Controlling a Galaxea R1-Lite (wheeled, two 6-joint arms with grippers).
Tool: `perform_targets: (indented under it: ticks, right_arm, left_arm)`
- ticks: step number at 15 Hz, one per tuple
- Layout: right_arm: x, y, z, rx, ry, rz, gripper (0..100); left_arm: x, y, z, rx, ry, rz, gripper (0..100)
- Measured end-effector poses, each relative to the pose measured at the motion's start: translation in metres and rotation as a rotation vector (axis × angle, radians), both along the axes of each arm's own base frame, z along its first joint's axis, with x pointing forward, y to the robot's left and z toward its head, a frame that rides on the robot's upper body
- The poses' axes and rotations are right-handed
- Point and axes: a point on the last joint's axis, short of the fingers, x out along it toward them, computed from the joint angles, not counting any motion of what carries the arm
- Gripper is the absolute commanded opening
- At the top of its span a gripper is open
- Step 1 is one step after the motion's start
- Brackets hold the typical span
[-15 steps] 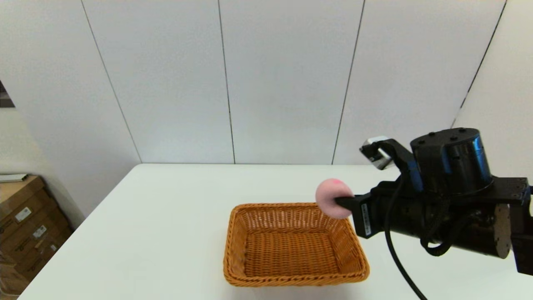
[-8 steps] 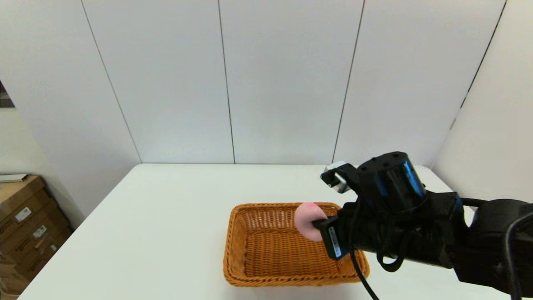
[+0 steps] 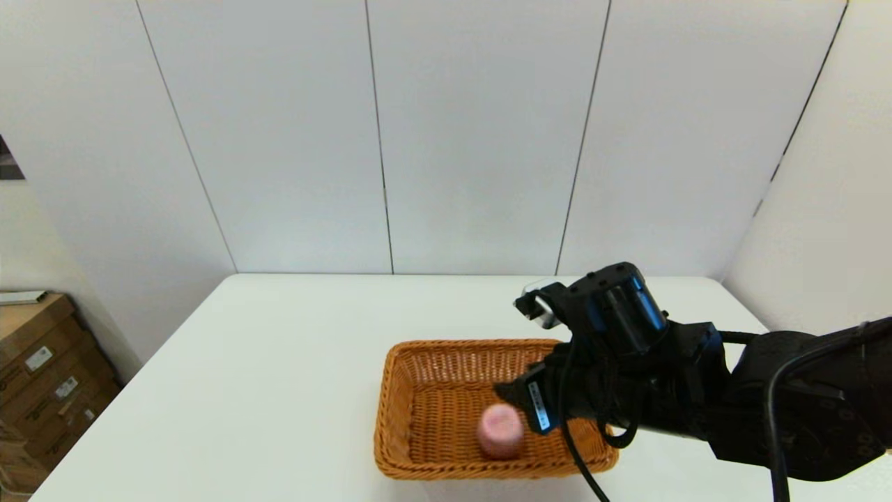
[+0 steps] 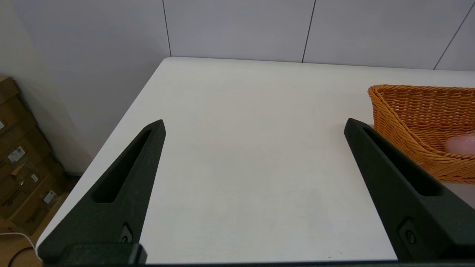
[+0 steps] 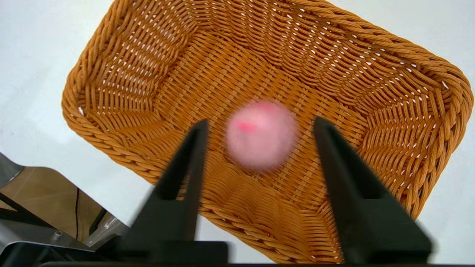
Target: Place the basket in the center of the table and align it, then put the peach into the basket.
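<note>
The orange-brown wicker basket (image 3: 397, 390) sits on the white table (image 3: 279, 383), a little right of the middle. Inside it the pale pink peach (image 3: 500, 431) lies on the woven floor near the front wall, free of any grip. My right gripper (image 3: 516, 399) hangs over the basket's right half. In the right wrist view its fingers stand open on either side of the blurred peach (image 5: 261, 134), above the basket floor (image 5: 148, 74). My left gripper (image 4: 255, 123) is open and holds nothing, high over the table to the left of the basket (image 4: 408, 107).
Stacked cardboard boxes (image 3: 42, 376) stand on the floor past the table's left edge. A white panelled wall runs behind the table's far edge. Bare white tabletop (image 4: 241, 167) stretches left of the basket.
My right gripper moved left and down from beside the basket to over it. It opened, and the peach dropped from its fingers onto the basket floor.
</note>
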Motion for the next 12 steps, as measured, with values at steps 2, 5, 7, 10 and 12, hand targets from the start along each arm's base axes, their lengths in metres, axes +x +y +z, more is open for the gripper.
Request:
perform_targets:
  ticks: [2, 5, 7, 10, 12]
  right_arm:
    - [0.006, -0.005, 0.001, 0.003, -0.007, -0.029, 100]
    - [0.016, -0.024, 0.007, 0.007, -0.026, -0.107, 100]
    - [0.021, -0.045, 0.022, 0.014, -0.084, -0.196, 100]
    - [0.012, -0.080, 0.056, 0.040, -0.197, -0.296, 100]
    - [-0.007, -0.101, 0.077, 0.042, -0.283, -0.324, 100]
  left_arm:
    - [0.000, 0.000, 0.000, -0.001, 0.000, 0.000, 100]
    - [0.000, 0.000, 0.000, -0.001, 0.000, 0.000, 100]
    - [0.000, 0.000, 0.000, -0.001, 0.000, 0.000, 100]
    - [0.000, 0.000, 0.000, -0.003, 0.000, 0.000, 100]
    - [0.000, 0.000, 0.000, -0.005, 0.000, 0.000, 100]
